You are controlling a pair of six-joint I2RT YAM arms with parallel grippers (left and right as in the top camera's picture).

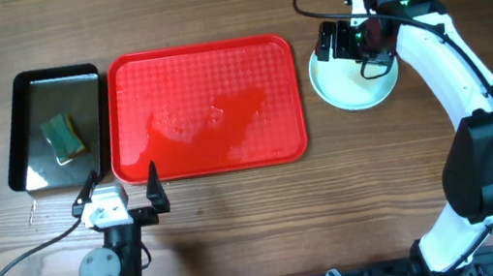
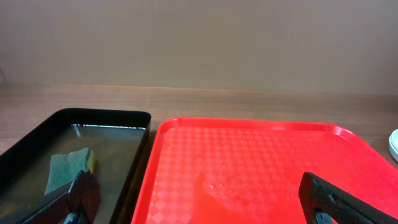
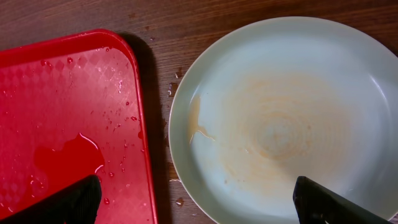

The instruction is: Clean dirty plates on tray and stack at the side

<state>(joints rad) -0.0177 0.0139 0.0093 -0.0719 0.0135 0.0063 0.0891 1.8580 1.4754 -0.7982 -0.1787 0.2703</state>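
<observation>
Right gripper [image 3: 200, 205]: fingers spread wide, holding nothing.
Tray [image 1: 260, 62]: red, wet, mid-table.
Plates [image 1: 354, 91]: on the table just right of the tray, under the right gripper; top face faintly smeared orange-brown.
Left gripper [image 1: 122, 188]: spread, empty, at the tray's near edge.
Black pan [image 1: 24, 93]: left of the tray, holding a sponge [image 1: 63, 136].

Your left gripper [image 1: 121, 183] hovers at seven o'clock, jaws wide apart, pointing toward twelve. Your right arm [image 1: 450, 59] stretches to one o'clock, right gripper [image 1: 338, 43] spread wide.
</observation>
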